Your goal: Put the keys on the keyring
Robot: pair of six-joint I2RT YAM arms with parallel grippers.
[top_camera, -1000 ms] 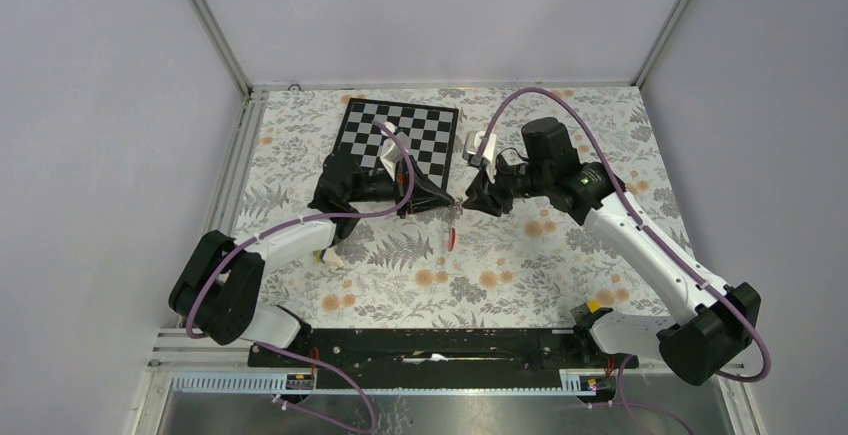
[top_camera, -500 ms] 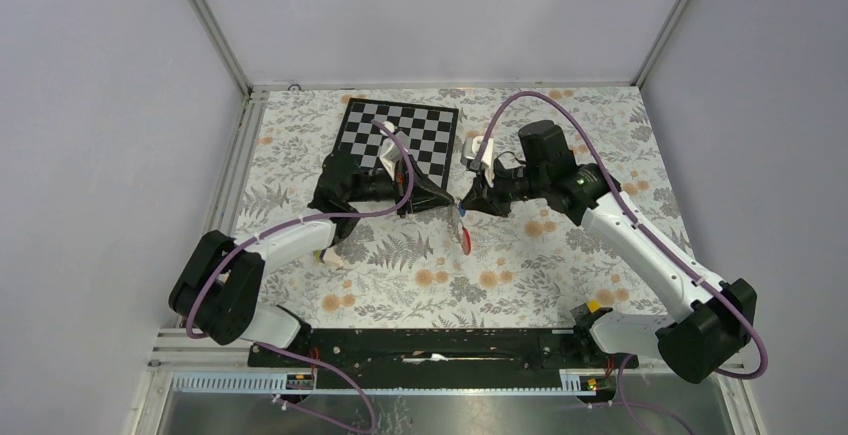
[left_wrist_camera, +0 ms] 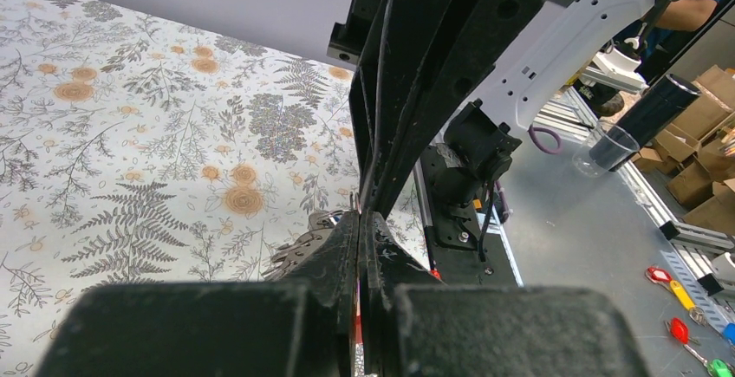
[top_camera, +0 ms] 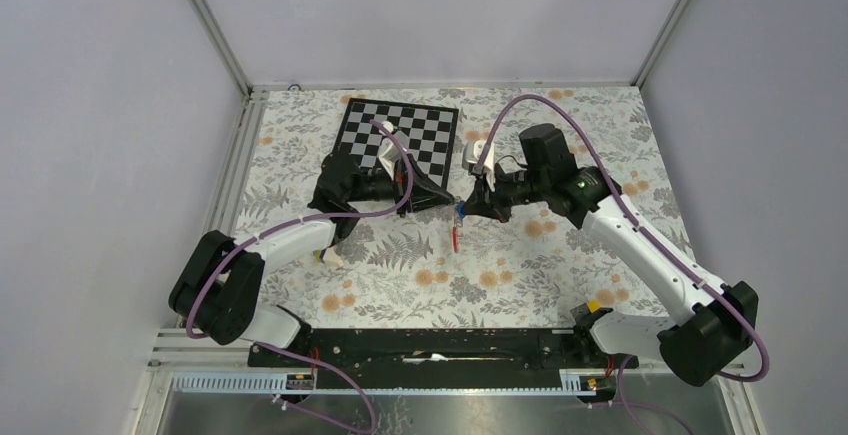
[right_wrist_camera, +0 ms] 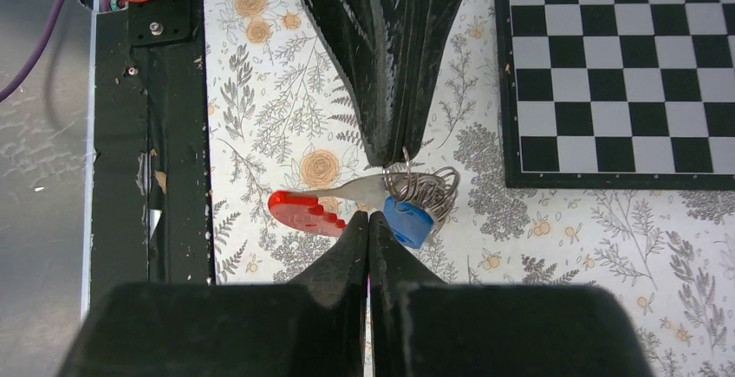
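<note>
Both grippers meet tip to tip in mid-air over the flowered cloth. My left gripper (top_camera: 447, 201) is shut on the keyring's coil of wire rings (right_wrist_camera: 422, 188). The keyring's red and grey part (right_wrist_camera: 299, 211) dangles from that coil and shows in the top view (top_camera: 455, 239). My right gripper (right_wrist_camera: 368, 215) is shut, its tips against the key's blue tag (right_wrist_camera: 409, 223), which overlaps the coil. The dark key itself is hidden. In the left wrist view my left gripper (left_wrist_camera: 360, 216) is shut, the wire rings (left_wrist_camera: 312, 224) just left of its tips.
A chessboard (top_camera: 400, 133) lies at the back, just behind the grippers. A yellow-and-white wedge-shaped object (top_camera: 330, 255) lies by the left arm. A black rail (top_camera: 430, 345) runs along the near edge.
The red part swung right and back to hang below the tips. The blue tag has come into sight at the meeting point. The right wrist has shifted slightly left.
</note>
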